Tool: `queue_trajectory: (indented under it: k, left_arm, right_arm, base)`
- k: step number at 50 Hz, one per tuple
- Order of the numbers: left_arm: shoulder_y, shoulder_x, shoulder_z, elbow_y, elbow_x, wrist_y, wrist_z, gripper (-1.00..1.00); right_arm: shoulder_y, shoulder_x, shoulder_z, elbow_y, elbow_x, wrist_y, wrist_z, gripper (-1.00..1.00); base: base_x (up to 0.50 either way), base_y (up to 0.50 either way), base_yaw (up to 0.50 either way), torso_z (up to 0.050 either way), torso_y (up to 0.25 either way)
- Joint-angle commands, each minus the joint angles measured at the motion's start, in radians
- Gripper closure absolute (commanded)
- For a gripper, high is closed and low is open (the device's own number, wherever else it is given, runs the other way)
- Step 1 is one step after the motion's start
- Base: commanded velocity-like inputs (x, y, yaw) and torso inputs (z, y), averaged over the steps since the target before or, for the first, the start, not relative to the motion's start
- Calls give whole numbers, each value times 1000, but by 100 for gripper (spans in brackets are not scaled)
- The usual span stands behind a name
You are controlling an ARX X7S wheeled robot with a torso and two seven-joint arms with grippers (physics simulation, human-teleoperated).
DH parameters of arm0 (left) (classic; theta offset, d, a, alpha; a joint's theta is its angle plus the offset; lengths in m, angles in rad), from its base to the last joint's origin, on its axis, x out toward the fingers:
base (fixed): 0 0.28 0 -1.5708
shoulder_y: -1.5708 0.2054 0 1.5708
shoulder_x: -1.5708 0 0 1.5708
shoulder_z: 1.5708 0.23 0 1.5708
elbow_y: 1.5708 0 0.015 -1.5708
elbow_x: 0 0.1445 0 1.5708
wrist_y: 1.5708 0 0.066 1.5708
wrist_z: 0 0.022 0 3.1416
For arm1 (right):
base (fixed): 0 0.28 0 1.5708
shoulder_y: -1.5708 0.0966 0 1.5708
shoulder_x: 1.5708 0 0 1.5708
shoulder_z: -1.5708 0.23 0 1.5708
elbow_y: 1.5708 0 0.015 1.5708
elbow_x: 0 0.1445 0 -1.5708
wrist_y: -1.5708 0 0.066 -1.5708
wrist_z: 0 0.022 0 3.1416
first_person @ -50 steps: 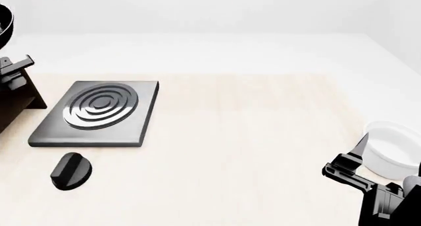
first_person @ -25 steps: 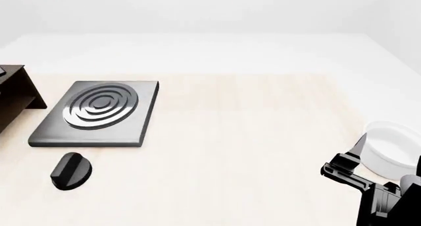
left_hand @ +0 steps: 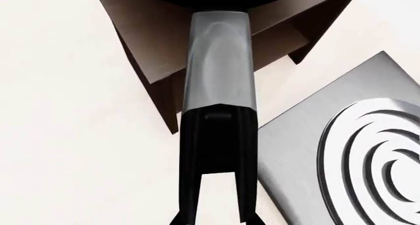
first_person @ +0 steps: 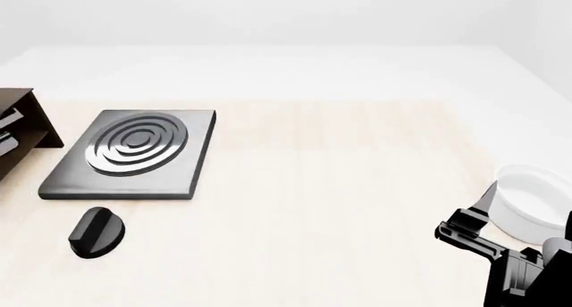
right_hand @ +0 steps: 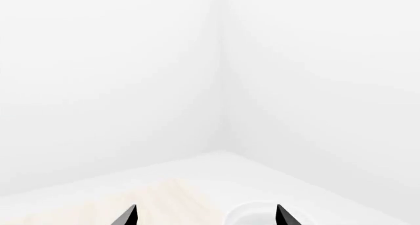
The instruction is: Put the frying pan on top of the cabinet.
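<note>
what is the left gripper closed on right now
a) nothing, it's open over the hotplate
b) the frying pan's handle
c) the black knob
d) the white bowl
b: in the left wrist view the left gripper has its fingers clamped along the grey handle of the frying pan, held above the cabinet, while the white bowl and the black knob lie elsewhere on the table.

No text, label, brand, number or sign can be read on anything in view. The hotplate [first_person: 134, 153] bears only plain raised rings, and the knob [first_person: 96, 232] at its 6 o'clock carries no marking.
</note>
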State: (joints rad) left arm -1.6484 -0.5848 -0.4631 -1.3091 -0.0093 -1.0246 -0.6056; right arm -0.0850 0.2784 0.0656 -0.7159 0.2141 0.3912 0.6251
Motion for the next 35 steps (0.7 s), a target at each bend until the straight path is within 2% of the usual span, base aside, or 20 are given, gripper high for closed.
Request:
queue_trajectory:
  k: [1, 22, 23, 29, 35]
  left_arm:
    - [25, 4, 19, 1, 7, 19, 8, 100]
    - [-11, 22, 115, 1, 19, 18, 73, 100]
    - [-35, 49, 178, 0, 43, 54, 139, -100]
    - [-100, 96, 266, 1, 47, 86, 198, -100]
    - [-188, 159, 273, 1, 23, 121, 197, -100]
  right_arm:
    - [-1, 4, -5, 1, 0, -2, 4, -100]
    - [0, 10, -7, 1, 7, -3, 11, -100]
    - [1, 10, -8, 5, 8, -5, 10, -100]
    - [2, 12, -8, 5, 11, -4, 11, -100]
    - [-1, 15, -9, 1, 12, -5, 13, -100]
  base:
    - [0, 0, 0, 0, 0]
    - [0, 0, 0, 0, 1]
    - [0, 0, 0, 0, 0]
    - [0, 0, 0, 0, 0]
    - [0, 0, 0, 0, 0]
